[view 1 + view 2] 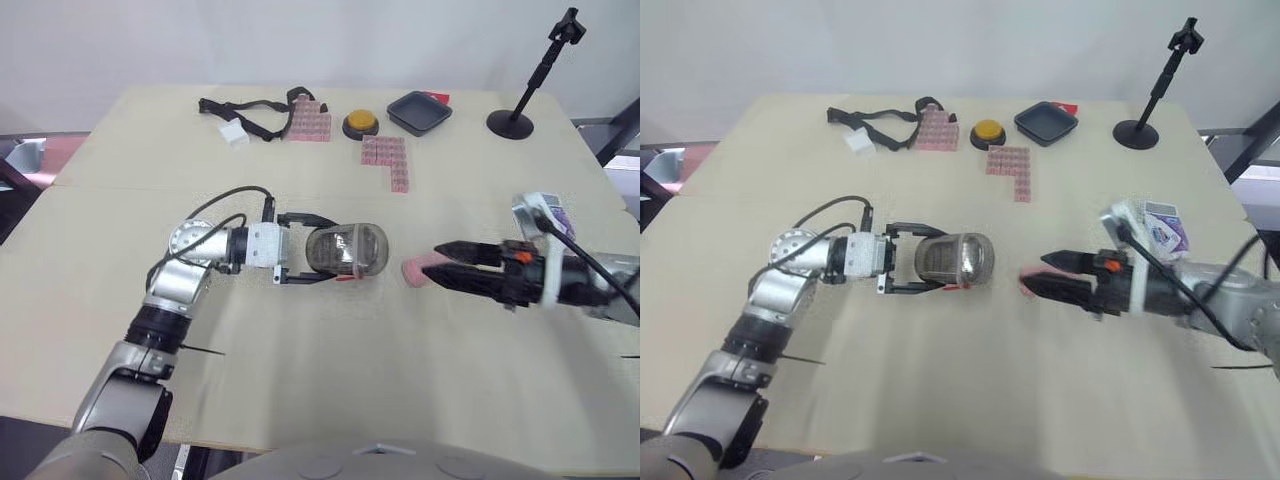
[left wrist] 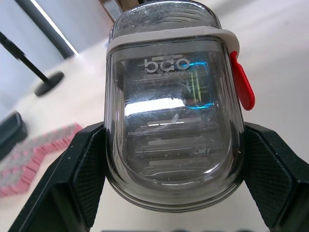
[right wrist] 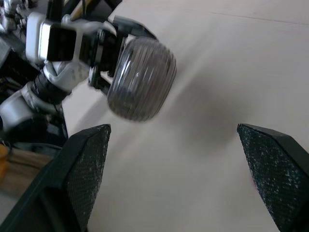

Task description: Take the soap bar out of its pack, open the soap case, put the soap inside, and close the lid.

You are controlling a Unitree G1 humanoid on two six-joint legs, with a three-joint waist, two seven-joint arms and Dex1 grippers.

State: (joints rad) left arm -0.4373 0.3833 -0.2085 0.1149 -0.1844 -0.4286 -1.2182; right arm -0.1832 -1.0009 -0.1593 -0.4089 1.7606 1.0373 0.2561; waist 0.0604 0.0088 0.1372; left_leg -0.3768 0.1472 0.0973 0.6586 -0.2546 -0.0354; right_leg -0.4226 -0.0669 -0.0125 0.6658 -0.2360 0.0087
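A clear grey soap case (image 1: pixel 347 249) with a red latch (image 2: pixel 240 85) is held on its side above the table's middle. My left gripper (image 1: pixel 330 250) is shut on it, one black finger (image 2: pixel 79 176) pressing each flank. The lid looks closed. A pink soap bar (image 1: pixel 412 269) rests on the table just right of the case. My right gripper (image 1: pixel 434 262) points at the case from the right and is open, its tips well above the bar with nothing between the fingers (image 3: pixel 89 164). The white and purple soap pack (image 1: pixel 541 212) lies behind my right wrist.
Along the far edge lie a black strap (image 1: pixel 250 108) with a white box (image 1: pixel 233 132), two pink block mats (image 1: pixel 308 122) (image 1: pixel 386 158), a yellow button (image 1: pixel 360 123), a black tray (image 1: pixel 419 111) and a black stand (image 1: pixel 520 105). The near half of the table (image 1: pixel 330 370) is bare.
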